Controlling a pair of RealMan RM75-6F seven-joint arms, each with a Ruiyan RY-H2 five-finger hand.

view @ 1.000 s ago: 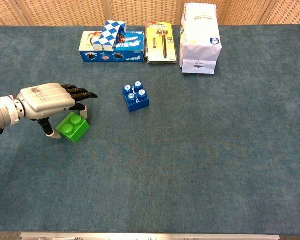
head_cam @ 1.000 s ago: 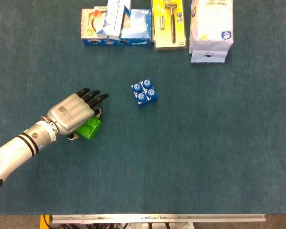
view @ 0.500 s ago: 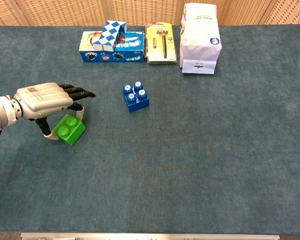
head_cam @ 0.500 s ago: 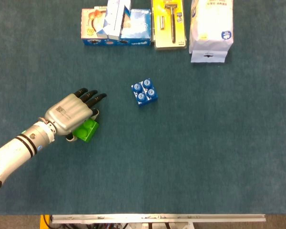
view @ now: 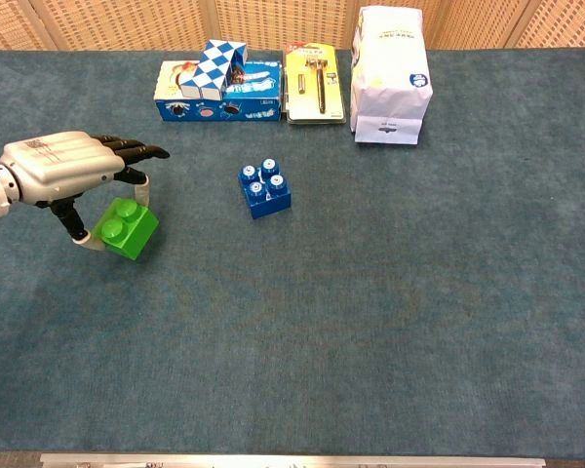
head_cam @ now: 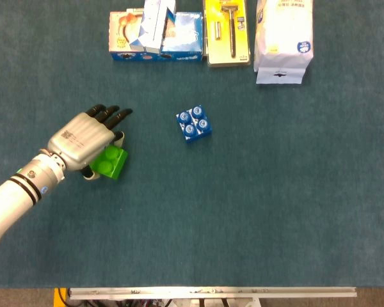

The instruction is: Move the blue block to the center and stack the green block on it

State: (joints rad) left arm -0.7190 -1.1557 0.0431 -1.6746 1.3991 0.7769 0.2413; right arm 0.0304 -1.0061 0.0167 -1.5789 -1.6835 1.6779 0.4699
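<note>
Desk [head_cam: 275, 211] cloth, dark teal, carries everything; along its 12 o'clock edge stand a white bag [head_cam: 283, 38], a yellow razor pack [head_cam: 227, 31] and a blue carton [head_cam: 157, 35]. Next in size, the left hand [head_cam: 84, 139] sits at about 9 o'clock, its long fingers stretched out past the green block [head_cam: 110, 162] while the thumb and a lower finger pinch it from either side; the right hand appears in neither view. Blue block [head_cam: 194, 124], studs up, rests near the middle of the desk, slightly toward 11 o'clock, well apart from the green one. As a judgement, the first half of the task looks about done or nearly so, the blue block lying roughly central; carrying the green block across and seating it on those studs is left. From overhead the hand hides only a small part of the green block, but its height cannot be read; the chest view shows the block [view: 125, 228] tilted, with the thumb below it, apparently lifted off the cloth.
</note>
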